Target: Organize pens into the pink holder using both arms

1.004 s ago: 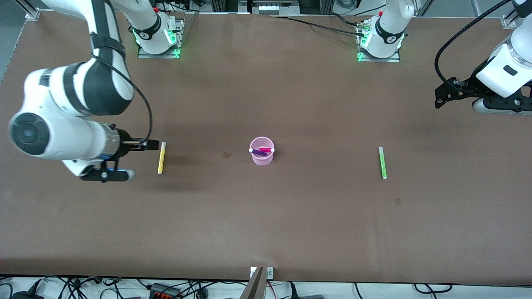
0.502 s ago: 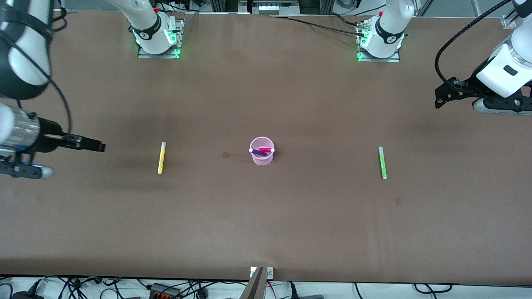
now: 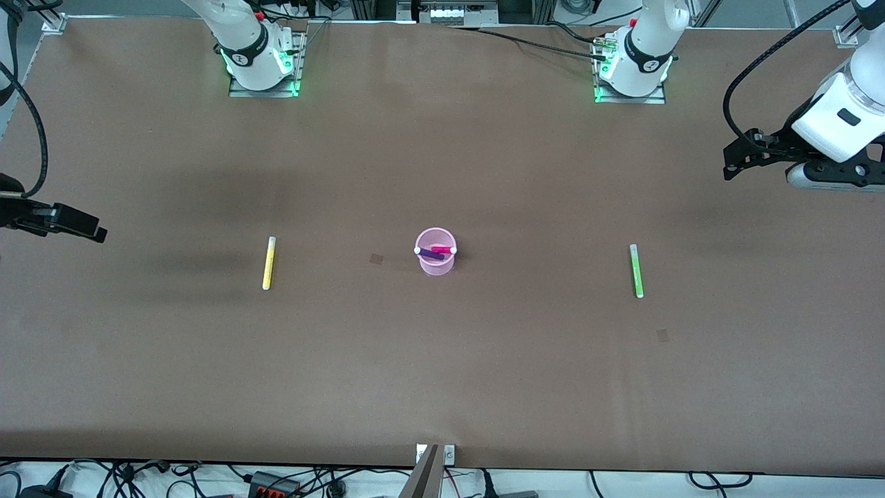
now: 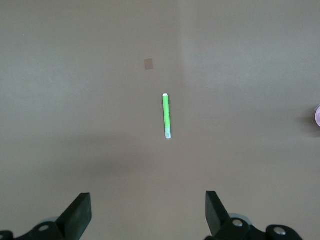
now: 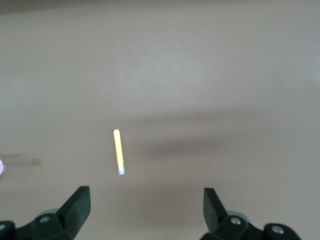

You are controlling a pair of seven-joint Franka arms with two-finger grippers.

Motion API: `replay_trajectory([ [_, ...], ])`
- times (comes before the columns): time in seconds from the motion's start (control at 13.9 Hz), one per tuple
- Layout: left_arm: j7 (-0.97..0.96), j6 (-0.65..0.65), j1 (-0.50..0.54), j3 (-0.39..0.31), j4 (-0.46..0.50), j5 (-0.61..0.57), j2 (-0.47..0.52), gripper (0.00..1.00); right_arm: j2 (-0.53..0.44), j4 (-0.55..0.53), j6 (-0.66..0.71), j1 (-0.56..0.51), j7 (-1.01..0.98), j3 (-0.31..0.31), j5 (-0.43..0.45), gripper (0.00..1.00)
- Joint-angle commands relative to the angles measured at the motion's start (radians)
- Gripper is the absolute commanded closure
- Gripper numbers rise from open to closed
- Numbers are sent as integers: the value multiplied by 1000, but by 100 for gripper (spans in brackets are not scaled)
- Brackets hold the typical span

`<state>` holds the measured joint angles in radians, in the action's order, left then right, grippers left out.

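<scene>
My right gripper (image 3: pixel 76 225) hung over the right arm's end of the table (image 3: pixel 442 387), jaws spread wide and holding nothing, high enough that the whole yellow pen (image 3: pixel 268 263) showed below it, lying flat and well apart from my fingertips. My left gripper (image 3: pixel 740 162) waited over the left arm's end, likewise spread and empty, with the green pen (image 3: pixel 635 270) lying flat well below and ahead of it. I judged the open jaws suited a descent onto each pen, since both lay alone on bare table with room to straddle them. The pink holder (image 3: pixel 435 261) stood upright between the two pens, well away from both grippers, already holding the magenta pen (image 3: pixel 442 249) and the purple pen (image 3: pixel 430 254) leaning inside. Half the job looked done.
</scene>
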<state>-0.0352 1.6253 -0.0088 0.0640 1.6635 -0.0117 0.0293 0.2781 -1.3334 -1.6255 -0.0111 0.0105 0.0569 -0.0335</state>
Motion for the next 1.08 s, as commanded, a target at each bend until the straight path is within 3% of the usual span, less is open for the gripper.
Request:
replay_trajectory([
  [0.0, -8, -31, -2, 0, -34, 4, -16, 0, -82, -127, -54, -21, -40, -28, 23, 0],
  [0.14, -2, -31, -2, -1, -34, 3, -16, 0, -91, -141, -42, -17, -32, -28, 27, 0],
  [0.65, 0, -31, -2, -1, -34, 3, -17, 0, -241, -358, -144, -13, -26, -32, 41, 0],
  [1.0, 0, -31, -2, 0, -34, 4, -17, 0, -315, -443, -123, -16, -37, -32, 41, 0],
])
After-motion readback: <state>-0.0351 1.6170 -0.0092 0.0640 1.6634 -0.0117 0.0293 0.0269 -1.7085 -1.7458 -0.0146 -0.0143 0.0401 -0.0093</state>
